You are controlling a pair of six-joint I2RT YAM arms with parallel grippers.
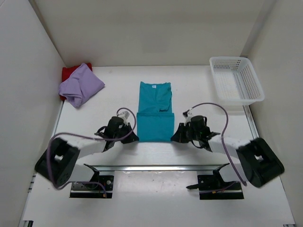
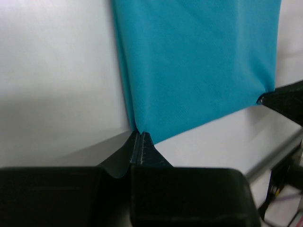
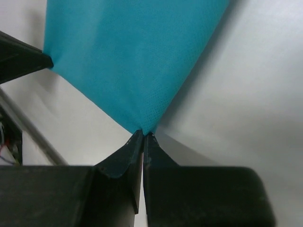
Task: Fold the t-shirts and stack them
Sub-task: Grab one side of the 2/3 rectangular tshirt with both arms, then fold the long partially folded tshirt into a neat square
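1. The teal t-shirt point(image 1: 154, 111) lay flat in the middle of the bench point(image 1: 199, 85), with the collar on the far side and a folded edge toward the arms, the hem already turned up to mid-shirt. Its sides seemed to be turned in, so it was a long narrow strip.
2. The left end effector point(image 2: 140, 134) was closed tight on the near left corner of the folded edge. The jaws met with only the cloth between them.
3. The right end effector point(image 3: 143, 132) was closed in the same way on the near right corner. Each pinch took only the very tip of the corner.
4. The lavender t-shirt point(image 1: 81, 85) lay crumpled in the far left corner, on top of the dark red t-shirt point(image 1: 71, 72). Neither looked folded. The white basket point(image 1: 253, 87) stood at the far right, well apart from the teal one.
5. I judge that the step in hand was the lengthwise fold of the teal t-shirt (folded edge toward collar), with the grasp made and the lift just begun.
6. The next move called for both arms to keep rising together and carry the folded edge away from the bases, toward the collar. They should keep the same height and the same spacing, so that the edge stays straight.
7. Because the grips were so small, a quick pull could let a corner slip out. A slow lift would be safer.
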